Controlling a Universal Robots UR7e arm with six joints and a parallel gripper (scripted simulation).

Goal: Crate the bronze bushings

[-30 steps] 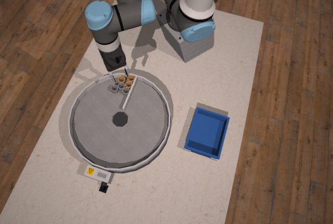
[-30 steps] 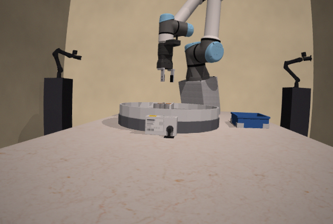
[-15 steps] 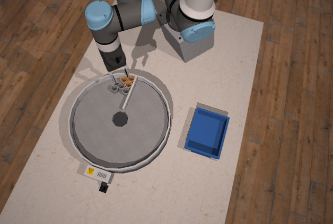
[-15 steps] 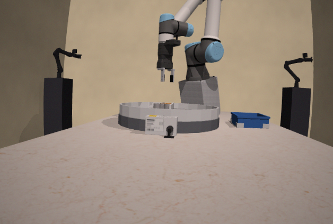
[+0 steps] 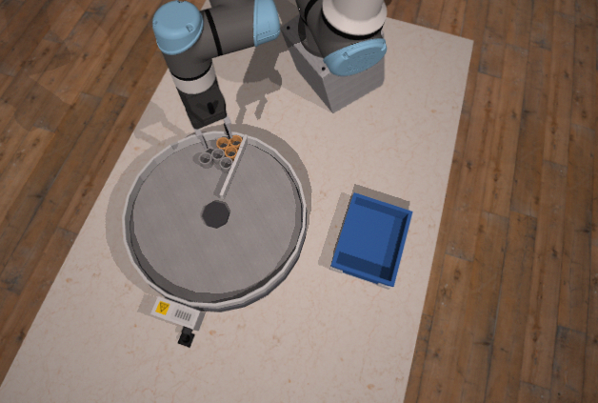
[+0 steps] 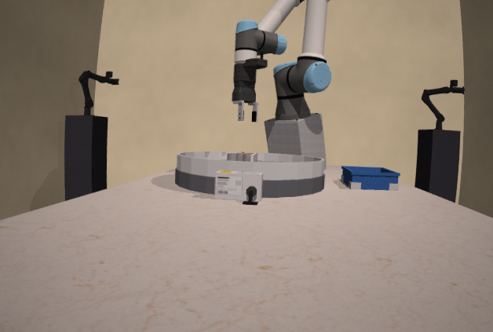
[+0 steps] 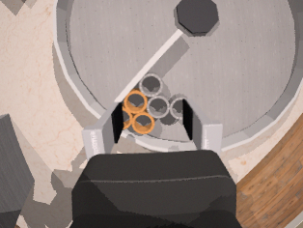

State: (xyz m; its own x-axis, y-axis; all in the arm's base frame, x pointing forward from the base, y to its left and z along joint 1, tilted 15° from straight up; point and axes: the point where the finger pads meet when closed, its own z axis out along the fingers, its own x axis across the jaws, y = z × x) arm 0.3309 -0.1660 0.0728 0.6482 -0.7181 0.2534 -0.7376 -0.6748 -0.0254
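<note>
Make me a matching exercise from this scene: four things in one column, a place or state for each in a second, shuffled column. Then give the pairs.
Things:
1. bronze bushings
2. steel bushings
3. crate
4. tool

Places or states:
A. open, hanging above the turning table, nothing between its fingers
B. blue, on the table top beside the turning table, with no bushing in it
C. clustered against the radial bar, near the rim
D. grey rings on the side of the cluster toward the table's centre

Pairs: 1-C, 2-D, 3-B, 4-A
</note>
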